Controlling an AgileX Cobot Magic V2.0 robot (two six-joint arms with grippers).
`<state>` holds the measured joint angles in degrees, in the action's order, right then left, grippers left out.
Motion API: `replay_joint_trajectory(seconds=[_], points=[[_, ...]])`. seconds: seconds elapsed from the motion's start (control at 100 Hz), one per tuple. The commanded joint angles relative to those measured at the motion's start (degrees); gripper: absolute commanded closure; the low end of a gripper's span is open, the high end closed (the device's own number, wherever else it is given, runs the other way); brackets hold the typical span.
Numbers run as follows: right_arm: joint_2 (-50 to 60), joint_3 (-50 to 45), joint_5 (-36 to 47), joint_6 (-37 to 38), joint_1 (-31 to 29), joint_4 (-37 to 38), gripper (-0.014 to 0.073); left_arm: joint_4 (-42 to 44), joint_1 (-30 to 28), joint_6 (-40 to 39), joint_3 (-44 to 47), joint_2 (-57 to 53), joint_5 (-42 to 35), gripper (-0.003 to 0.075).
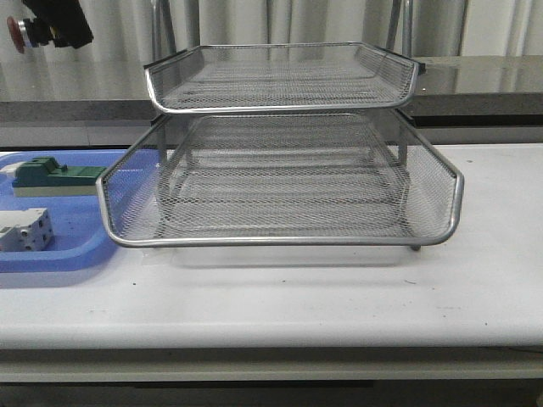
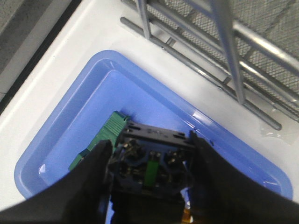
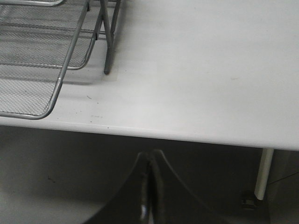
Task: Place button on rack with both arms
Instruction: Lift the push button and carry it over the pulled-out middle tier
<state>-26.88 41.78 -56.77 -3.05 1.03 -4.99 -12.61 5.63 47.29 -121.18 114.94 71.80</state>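
Silver wire mesh forms the rack (image 1: 280, 161) in the front view, where the left gripper (image 1: 53, 25) holds the red-headed button (image 1: 21, 32) high above the blue tray (image 1: 59, 254). The left wrist view alone shows its fingers (image 2: 93, 163) clamping the button's rear block over a green block (image 2: 105, 135). In the right wrist view, the right gripper (image 3: 148, 186) is pressed closed, empty, beyond the white table (image 3: 196, 70) edge.

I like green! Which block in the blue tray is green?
The green block, farther back in the blue tray; the nearer block is white-grey.
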Motion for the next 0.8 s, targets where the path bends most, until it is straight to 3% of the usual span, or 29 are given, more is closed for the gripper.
replay_joint_trajectory(seconds=[0.0,0.49,0.79], points=[[-0.16,1.85,3.41,0.07,-0.02,0.16,0.0662,-1.28,1.13,-0.74,1.91,-6.67,0.92,0.0740],[-0.16,1.85,3.41,0.07,-0.02,0.16,0.0662,-2.17,10.87,-1.18,22.87,-21.97,0.82,0.0741],[-0.16,1.85,3.41,0.07,-0.02,0.16,0.0662,-6.42,19.89,-5.23,25.65,-23.15,0.82,0.0741]])
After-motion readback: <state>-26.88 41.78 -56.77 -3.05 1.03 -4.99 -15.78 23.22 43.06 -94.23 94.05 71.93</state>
